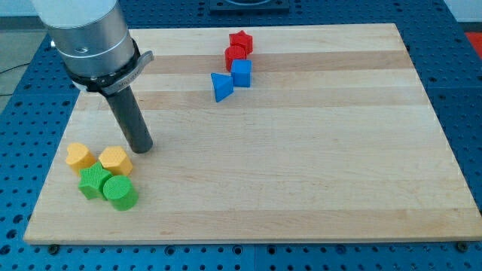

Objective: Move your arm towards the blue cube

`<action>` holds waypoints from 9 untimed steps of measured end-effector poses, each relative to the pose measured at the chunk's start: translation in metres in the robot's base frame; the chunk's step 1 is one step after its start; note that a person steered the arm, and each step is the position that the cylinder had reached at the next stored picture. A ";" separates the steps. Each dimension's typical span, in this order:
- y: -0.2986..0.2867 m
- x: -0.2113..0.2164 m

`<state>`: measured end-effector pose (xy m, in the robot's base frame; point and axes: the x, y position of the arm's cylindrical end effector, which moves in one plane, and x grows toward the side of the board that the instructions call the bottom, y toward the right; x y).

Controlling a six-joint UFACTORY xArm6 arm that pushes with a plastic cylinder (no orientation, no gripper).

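My tip (141, 148), a bare rod with no hand to open or close, rests beside the yellow blocks (114, 159); the blue cube (241, 73) waits toward the view's top. Best I slide diagonally across open counter (316, 150), stopping short of the blue triangular block (221, 86).

A pale wooden rectangular board (301, 173) with faint lengthwise grain bands fills most of the view. It lies on a blue metal perforated bench top (467, 90), whose regular rows of small holes show along every edge. Even, soft light falls across both surfaces.
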<state>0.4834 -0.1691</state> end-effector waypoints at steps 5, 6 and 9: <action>0.092 -0.008; 0.139 -0.006; 0.275 -0.137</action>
<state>0.3467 0.1057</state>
